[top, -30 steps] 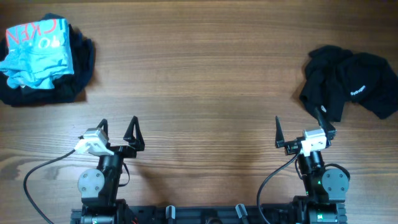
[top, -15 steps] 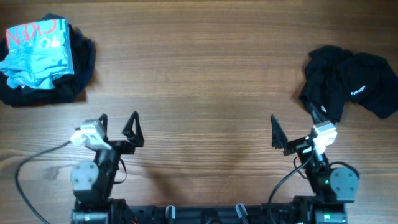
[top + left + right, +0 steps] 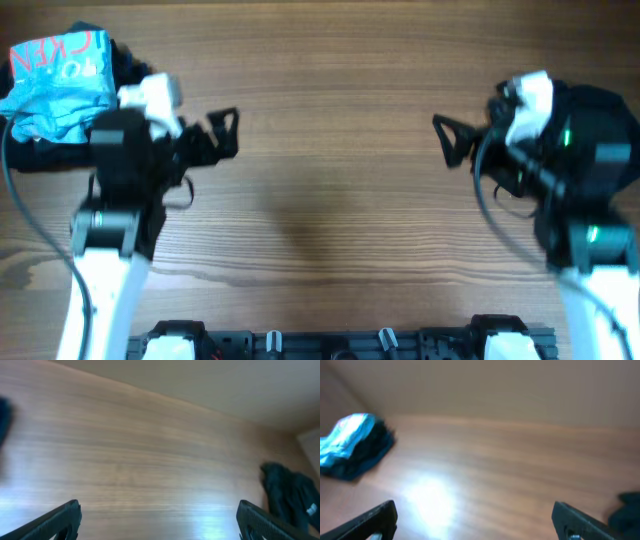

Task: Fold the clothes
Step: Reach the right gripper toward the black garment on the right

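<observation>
The black T-shirt [image 3: 628, 110] lies crumpled at the table's far right, mostly hidden under my raised right arm. It also shows in the left wrist view [image 3: 287, 495] at the right edge. My left gripper [image 3: 222, 135] is open and empty, up in the air and pointing toward the table's middle; in the left wrist view [image 3: 157, 507] its fingers frame bare wood. My right gripper [image 3: 450, 140] is open and empty, held left of the shirt and pointing toward the middle. Its own view [image 3: 475, 506] shows only wood between the fingers.
A light-blue garment with red lettering [image 3: 55, 75] lies on a dark pile at the back left, just left of my left arm; it also shows in the right wrist view [image 3: 347, 435]. The wooden table [image 3: 330, 200] spans the view.
Both arms have risen from near the front edge and swung toward the back. The left gripper now sits by the blue pile, and the right arm now covers much of the black T-shirt.
</observation>
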### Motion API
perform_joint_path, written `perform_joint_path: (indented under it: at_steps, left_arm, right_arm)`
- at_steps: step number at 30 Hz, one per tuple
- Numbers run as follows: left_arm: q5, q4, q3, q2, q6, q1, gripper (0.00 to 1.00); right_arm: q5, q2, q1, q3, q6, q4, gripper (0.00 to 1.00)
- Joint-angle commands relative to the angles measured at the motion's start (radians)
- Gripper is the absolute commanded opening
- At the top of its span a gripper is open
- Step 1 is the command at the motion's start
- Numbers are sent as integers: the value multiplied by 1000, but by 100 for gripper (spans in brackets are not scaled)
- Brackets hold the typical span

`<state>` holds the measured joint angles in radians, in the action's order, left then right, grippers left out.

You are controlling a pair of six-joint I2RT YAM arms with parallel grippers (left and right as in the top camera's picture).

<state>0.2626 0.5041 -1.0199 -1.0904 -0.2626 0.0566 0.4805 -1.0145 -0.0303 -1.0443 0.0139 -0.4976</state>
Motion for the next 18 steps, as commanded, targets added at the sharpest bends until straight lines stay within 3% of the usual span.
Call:
perform_joint_path:
  at_steps: [1,4,9,14,18]
  left_arm:
    - [-21,152,-232,-178,54,79,100]
    - [-16,216,-323,-281,50,124,100]
    - [-8,226,-326,-379,39,158,100]
    - [42,252,-326,-448,39,172,100]
    - [89,210,-327,-456,39,173,99]
  right_arm:
    - [97,-159,-5,-212,-52,-63,100]
    - [143,-211,-5,-251,-3,-39,100]
    - [153,-256,-5,-250,-25,-70,100]
    - [-251,-304,-27,-251,97,-179,100]
    - [-328,-375,-127,-274,105,-233,100]
